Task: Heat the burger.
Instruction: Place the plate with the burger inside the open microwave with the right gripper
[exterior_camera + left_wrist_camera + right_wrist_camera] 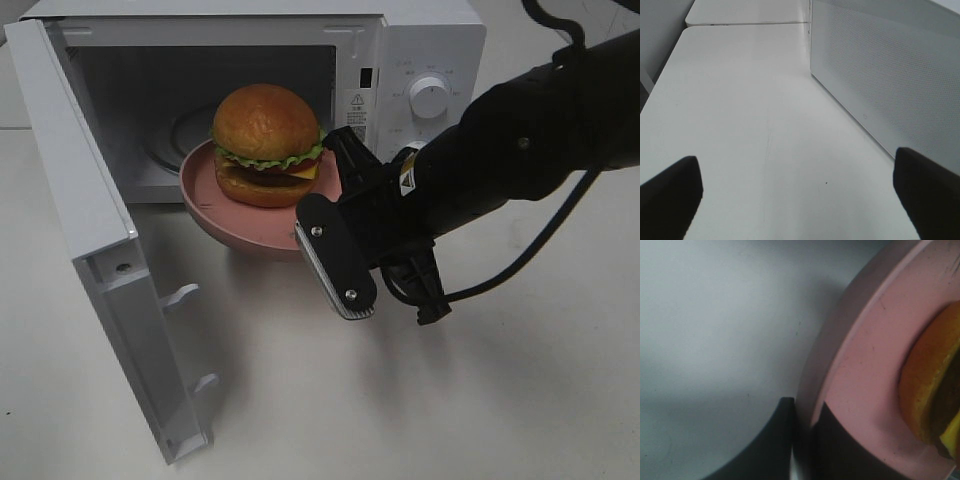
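— Where's the burger (266, 145) sitting?

— On the pink plate (212, 195), just beyond the fingertips of the right gripper (335, 205). Its jaws are pressed together on the plate's near rim, one finger above and one below. The wrist view shows the rim sandwiched between them. The burger itself is untouched and upright.

— And has the plate gone in?

— About half, I'd say. Its far edge is over the sill of the open microwave (430, 60), and the near edge is out over the table (500, 400). (Whether the underside touches the sill, I can't tell.) The glass turntable (172, 138) lies further ahead of the gripper, past the burger.

— So the step is pushing it home.

— That's my reading. Keep the plate level, because a tall burger carried by one rim will want to tip away from the fingers. Go straight ahead along the line of the fingers, low enough for the bun to pass under the cavity's roof. Set the plate down mid-turntable before letting go. The door (90, 210) stands swung wide, across the plate from the arm, so it's out of the path.

— The other arm?

— The left gripper (797, 192) is spread wide and holds nothing. It's over bare table, with a white dotted panel (890, 75) to one side. My guess is it's placed to shut the door later.
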### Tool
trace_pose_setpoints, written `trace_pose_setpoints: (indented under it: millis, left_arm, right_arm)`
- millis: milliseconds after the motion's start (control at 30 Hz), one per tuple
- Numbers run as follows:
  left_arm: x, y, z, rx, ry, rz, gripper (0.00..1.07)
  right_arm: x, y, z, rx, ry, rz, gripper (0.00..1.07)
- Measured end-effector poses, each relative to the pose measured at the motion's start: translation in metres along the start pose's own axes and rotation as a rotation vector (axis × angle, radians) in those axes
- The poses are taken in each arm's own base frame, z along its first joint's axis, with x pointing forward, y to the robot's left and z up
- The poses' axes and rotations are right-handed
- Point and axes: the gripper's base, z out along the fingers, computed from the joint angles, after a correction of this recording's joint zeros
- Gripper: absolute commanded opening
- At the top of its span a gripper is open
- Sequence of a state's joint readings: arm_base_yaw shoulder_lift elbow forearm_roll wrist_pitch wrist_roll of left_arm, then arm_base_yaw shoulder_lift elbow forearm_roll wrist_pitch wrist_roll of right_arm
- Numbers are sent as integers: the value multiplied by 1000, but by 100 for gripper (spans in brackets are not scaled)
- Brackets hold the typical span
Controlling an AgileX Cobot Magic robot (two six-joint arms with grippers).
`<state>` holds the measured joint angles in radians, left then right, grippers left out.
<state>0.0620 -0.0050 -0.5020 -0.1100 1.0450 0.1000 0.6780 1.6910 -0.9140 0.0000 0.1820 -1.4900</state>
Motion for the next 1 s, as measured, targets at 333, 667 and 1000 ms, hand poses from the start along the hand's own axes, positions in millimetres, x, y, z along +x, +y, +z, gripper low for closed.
trace_pose_setpoints:
  millis: [333, 667, 1000]
  left_arm:
    - [0, 0, 0, 0, 0, 0, 98]
    - [0, 0, 0, 0, 0, 0, 98]
    - [0, 0, 0, 0, 0, 0, 98]
  right_arm:
    - [-2, -15, 15, 4, -1, -1, 0]
    - [-2, -32, 34, -28, 12, 14, 0]
    - [-3, -57, 47, -16, 43, 23, 0]
